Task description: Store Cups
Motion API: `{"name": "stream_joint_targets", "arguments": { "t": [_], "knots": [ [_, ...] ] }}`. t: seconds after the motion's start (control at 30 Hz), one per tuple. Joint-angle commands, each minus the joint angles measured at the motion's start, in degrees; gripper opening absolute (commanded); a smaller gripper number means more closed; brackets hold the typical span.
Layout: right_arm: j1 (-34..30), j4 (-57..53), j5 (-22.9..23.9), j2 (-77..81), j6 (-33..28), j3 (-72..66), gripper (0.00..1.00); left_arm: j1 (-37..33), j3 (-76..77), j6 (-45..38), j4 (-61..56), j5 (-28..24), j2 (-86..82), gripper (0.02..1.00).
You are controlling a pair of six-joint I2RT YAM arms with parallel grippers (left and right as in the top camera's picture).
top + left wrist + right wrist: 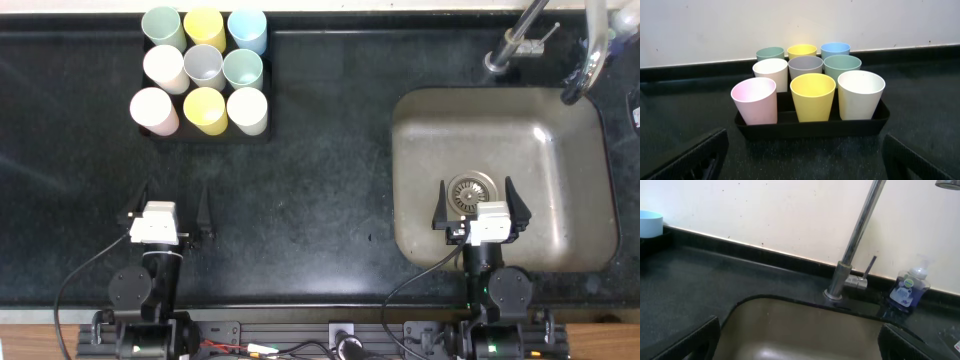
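Left gripper (176, 192) gapes wide and empty in my top view, well short of the tray (268, 137) of nine cups (204, 67); right gripper (476, 190) gapes too, empty, above the sink (560, 150). Left wrist: cups upright in the tray ahead. Right wrist: spread fingers (685, 342) over the sink.

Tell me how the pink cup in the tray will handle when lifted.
The pale pink tapered plastic-looking cup looks thin-walled and empty, so it is probably light and slightly squeezable. Its smooth, narrowing sides might slip through a loose grip. Wider at the rim than the base, standing in the shallow black tray, it could tip if nudged high.
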State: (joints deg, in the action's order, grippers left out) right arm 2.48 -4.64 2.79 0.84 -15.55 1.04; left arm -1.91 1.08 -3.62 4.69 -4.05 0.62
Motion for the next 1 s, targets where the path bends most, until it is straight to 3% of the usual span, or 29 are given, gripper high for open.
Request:
{"name": "stream_joint_targets", "arguments": {
  "t": [0.03, 1.0],
  "knots": [
    [1.6, 0.3, -0.5, -0.7, -0.3, -0.8, 0.998, 0.4, -0.7, -1.1, -0.4, 0.3, -0.5, 1.000],
    [3.1, 0.3, -0.5, -0.6, -0.3, -0.8, 0.998, 0.3, -0.7, -1.1, -0.3, 0.3, -0.5, 1.000]
  ]
}}
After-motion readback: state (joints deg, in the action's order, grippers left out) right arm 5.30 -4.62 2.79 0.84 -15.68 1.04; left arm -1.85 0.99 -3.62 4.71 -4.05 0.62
